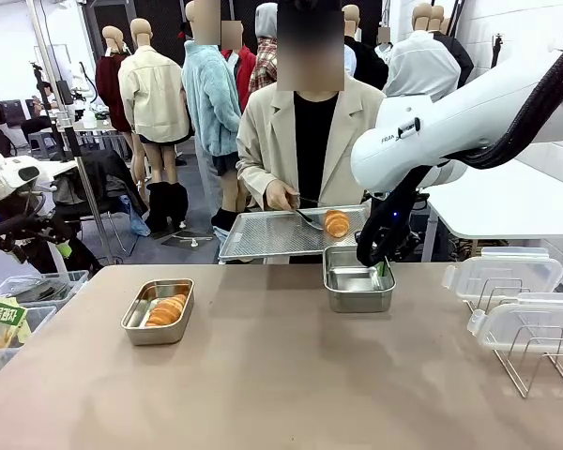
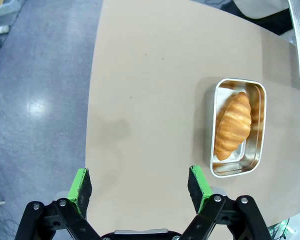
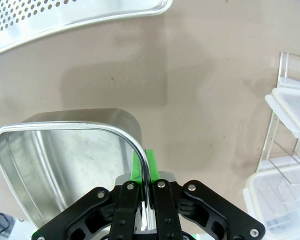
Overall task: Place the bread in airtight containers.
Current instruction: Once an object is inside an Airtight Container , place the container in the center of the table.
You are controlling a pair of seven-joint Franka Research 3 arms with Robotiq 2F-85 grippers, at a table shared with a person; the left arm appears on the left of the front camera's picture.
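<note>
Where the right gripper [image 3: 142, 162] meets the empty tin [image 3: 65, 160], its jaws stand closed on the rim at a rounded corner, with one green pad on each side of the steel wall. The left gripper [image 2: 140, 185] hangs above the table [image 1: 263, 394] with its jaws wide apart; nothing lies between them and they touch nothing.

One roll [image 2: 233, 126] lies inside the other tin [image 2: 213, 150], well to one side of the left gripper. That tin has no lid on it. The second roll [image 1: 337, 223] rests on the perforated tray [image 1: 263, 234] at the far edge of the table, just behind the empty tin. The person's hand [image 1: 281, 195] holds a slim utensil [image 1: 310, 220] whose tip reaches that roll.

The table surface is plain brown and matte. Clear plastic lids [image 1: 502, 272] sit on wire racks [image 1: 535, 361] at the right side. Grey polished floor [image 2: 30, 100] shows beyond the table edge.

From the front, the right gripper's fingertips are partly hidden behind the tin wall. Whether the utensil grips the roll or merely touches it cannot be told
</note>
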